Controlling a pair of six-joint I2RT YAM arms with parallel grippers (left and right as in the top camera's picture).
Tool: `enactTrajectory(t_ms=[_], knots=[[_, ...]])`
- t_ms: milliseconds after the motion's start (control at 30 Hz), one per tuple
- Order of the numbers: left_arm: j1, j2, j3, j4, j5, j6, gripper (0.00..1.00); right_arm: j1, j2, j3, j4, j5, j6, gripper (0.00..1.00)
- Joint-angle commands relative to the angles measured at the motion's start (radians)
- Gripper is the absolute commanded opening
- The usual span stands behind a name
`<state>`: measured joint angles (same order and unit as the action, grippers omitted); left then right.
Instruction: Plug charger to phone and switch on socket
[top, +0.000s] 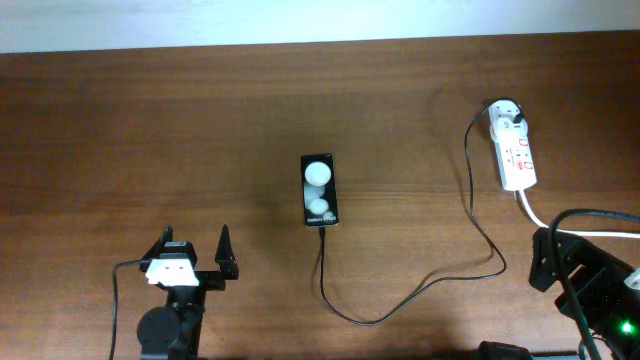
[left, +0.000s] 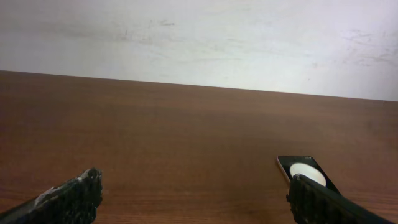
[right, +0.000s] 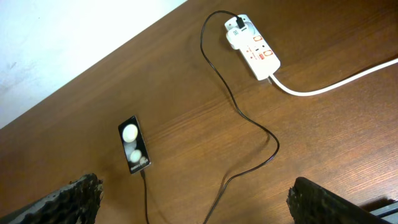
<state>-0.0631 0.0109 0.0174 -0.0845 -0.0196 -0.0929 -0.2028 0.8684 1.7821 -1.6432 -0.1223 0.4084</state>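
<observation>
The black phone (top: 320, 190) lies flat mid-table, two white spots on its face; it also shows in the right wrist view (right: 134, 153) and the left wrist view (left: 305, 171). The thin black charger cable (top: 420, 290) runs from the phone's near end, loops along the table and rises to a white adapter (top: 505, 115) seated in the white socket strip (top: 517, 155), seen too in the right wrist view (right: 256, 50). My left gripper (top: 195, 255) is open and empty, near-left of the phone. My right gripper (right: 193, 199) is open and empty, at the near right.
The strip's thick white cord (top: 535, 215) runs off to the right. A pale wall (left: 199, 37) stands behind the table's far edge.
</observation>
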Motion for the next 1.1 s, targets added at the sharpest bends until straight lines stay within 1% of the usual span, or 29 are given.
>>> enactTrajectory(t_ms=[0,33,100,133,400,567,600,667,767,833,867,967,1033,1067], knots=[[0.005,-0.005,-0.009,0.005,-0.013,0.019,0.99,0.008,-0.007,0.003,0.0,-0.001,-0.005,0.99],[0.005,-0.005,-0.009,0.005,-0.014,0.019,0.99,0.008,-0.007,0.003,0.0,-0.001,-0.005,0.99],[0.005,-0.005,-0.009,0.005,-0.013,0.019,0.99,0.008,-0.007,0.003,0.001,0.16,-0.091,0.99],[0.005,-0.005,-0.009,0.005,-0.013,0.019,0.99,0.008,-0.007,0.003,0.001,0.204,-0.09,0.99],[0.005,-0.005,-0.009,0.005,-0.013,0.019,0.99,0.008,-0.002,0.003,0.0,0.211,-0.09,0.99],[0.005,-0.005,-0.009,0.005,-0.013,0.019,0.99,0.008,-0.011,0.001,0.001,0.27,-0.091,0.99],[0.005,-0.005,-0.009,0.005,-0.013,0.019,0.99,0.008,-0.016,0.0,0.01,0.283,-0.091,0.99],[0.005,-0.005,-0.009,0.005,-0.014,0.019,0.99,0.017,-0.042,-0.04,0.081,0.288,-0.097,0.99],[0.005,-0.005,-0.009,0.005,-0.014,0.019,0.99,0.077,-0.147,-0.231,0.257,0.286,-0.106,0.99],[0.005,-0.005,-0.009,0.005,-0.013,0.019,0.99,0.092,-0.249,-0.409,0.394,0.267,-0.106,0.99],[0.005,-0.005,-0.009,0.005,-0.014,0.019,0.99,0.092,-0.333,-0.552,0.518,0.26,-0.106,0.99],[0.005,-0.005,-0.009,0.005,-0.013,0.019,0.99,0.092,-0.491,-0.826,0.747,0.231,-0.105,0.99],[0.005,-0.005,-0.009,0.005,-0.014,0.019,0.99,0.092,-0.563,-0.961,0.868,0.185,-0.105,0.99],[0.005,-0.005,-0.009,0.005,-0.014,0.019,0.99,0.092,-0.608,-1.052,0.965,0.144,-0.105,0.99]])
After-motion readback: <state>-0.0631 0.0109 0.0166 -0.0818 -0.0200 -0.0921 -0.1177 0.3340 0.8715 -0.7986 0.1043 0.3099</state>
